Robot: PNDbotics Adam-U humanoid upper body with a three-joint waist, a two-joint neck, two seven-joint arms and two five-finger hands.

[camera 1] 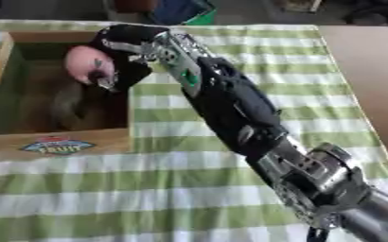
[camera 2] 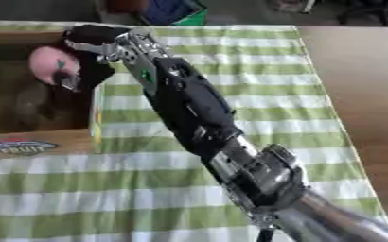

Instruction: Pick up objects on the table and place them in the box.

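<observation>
Right hand (camera 1: 123, 49) clenched around a pink ball (camera 1: 88, 64), over the box (camera 1: 65, 139) at ten o'clock. Release outstanding. No other objects visible on the cloth (camera 1: 230, 189).

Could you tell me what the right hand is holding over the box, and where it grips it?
The right hand holds a pink rounded object over the wooden box, fingers curled around its right side.

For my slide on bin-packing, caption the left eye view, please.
Right hand, its fingers curled round a pink object, over the wooden box on a green-striped cloth.
</observation>
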